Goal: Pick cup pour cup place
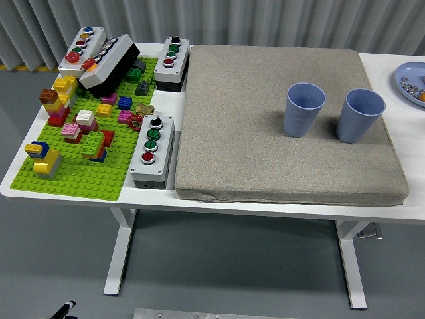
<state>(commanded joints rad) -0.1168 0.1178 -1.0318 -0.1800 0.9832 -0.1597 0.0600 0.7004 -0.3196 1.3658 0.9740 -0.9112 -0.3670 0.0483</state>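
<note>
Both cups, the left point(305, 108) and the right point(360, 115), look like matt blue plastic with fine vertical ribbing. They stand on a pad point(279, 166) of coarse grey-beige woven cloth. The worktop point(398, 80) is smooth, matt white. The baseplate point(86, 179) and bricks point(80, 126) are glossy studded plastic. The button boxes point(151, 149) look like smooth grey plastic.

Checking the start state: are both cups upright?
Yes. The left cup and right cup stand on the mat, rims up.
</note>
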